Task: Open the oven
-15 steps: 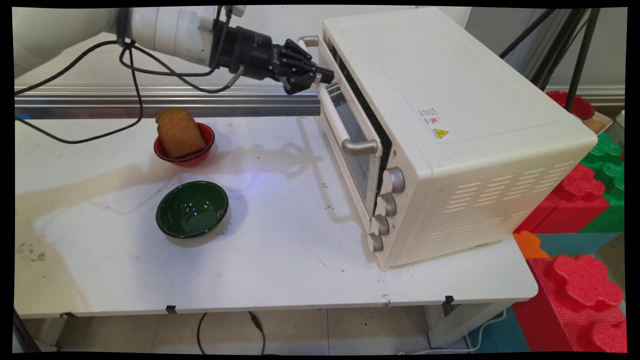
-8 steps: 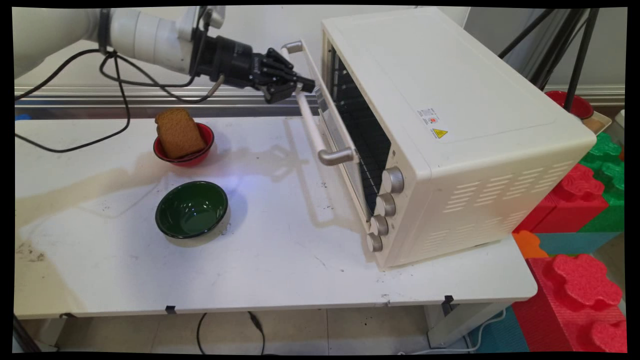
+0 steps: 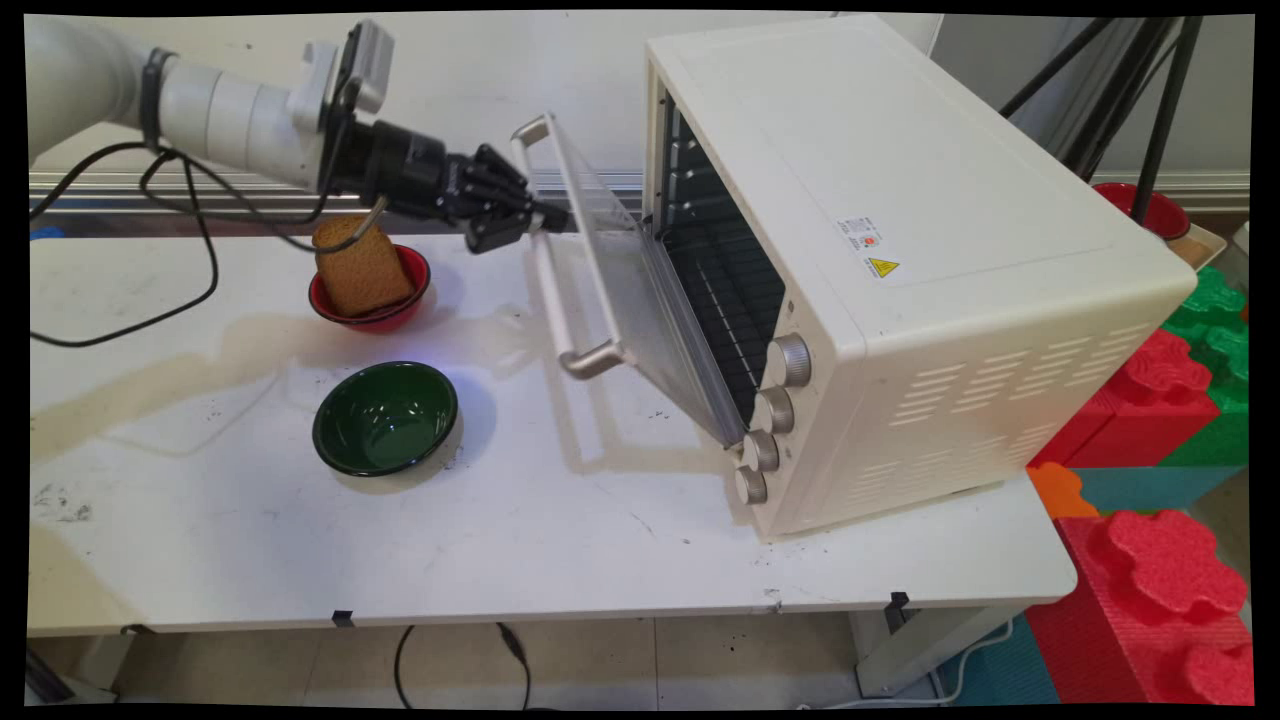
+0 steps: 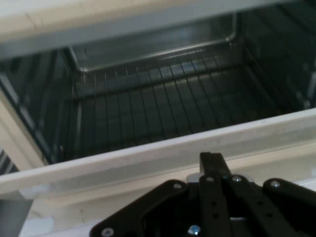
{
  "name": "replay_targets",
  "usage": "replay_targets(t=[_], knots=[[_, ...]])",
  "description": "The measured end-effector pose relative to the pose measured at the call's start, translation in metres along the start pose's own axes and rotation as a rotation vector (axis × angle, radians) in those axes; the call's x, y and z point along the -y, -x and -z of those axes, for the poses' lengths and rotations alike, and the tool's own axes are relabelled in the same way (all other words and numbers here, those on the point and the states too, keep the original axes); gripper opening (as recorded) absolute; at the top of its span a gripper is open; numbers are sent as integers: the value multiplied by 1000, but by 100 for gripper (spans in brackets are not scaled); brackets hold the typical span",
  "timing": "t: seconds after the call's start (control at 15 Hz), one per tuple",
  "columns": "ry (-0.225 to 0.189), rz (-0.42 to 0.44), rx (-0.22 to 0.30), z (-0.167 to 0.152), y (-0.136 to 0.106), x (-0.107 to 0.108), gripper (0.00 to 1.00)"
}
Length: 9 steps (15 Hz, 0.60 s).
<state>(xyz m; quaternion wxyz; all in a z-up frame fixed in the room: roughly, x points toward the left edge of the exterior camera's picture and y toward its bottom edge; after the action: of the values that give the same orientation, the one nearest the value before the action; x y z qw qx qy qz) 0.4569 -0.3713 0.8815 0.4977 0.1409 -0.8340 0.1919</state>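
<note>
One second of pulling has carried my tool leftward and downward across the main view, and the oven door has swung with it: slightly ajar at the start, wider open half a second ago, now tilted out at roughly half of its travel. No goal is stated, so I read the change only as a door coming open under my pull.

Left to right on the white table: a red bowl holds a slice of toast standing on edge; just in front of it sits an empty green bowl; both are where they stood a second ago.

Next comes the tool, hooked on the far half of the cream door handle, a bar fixed by metal brackets to the door's upper edge. The door is glass, hinged along its bottom edge.

The toaster oven stands at the table's right end, cream-bodied, with four knobs in a column down its near front corner.

In the hand view, the door's edge crosses the picture above the tool, and behind it the dark cavity shows a bare wire rack.
</note>
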Motion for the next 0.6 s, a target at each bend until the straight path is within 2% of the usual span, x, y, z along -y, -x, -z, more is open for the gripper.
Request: replay_targets(t=[0.6], knots=[[8, 17, 70, 24, 59, -14, 0]])
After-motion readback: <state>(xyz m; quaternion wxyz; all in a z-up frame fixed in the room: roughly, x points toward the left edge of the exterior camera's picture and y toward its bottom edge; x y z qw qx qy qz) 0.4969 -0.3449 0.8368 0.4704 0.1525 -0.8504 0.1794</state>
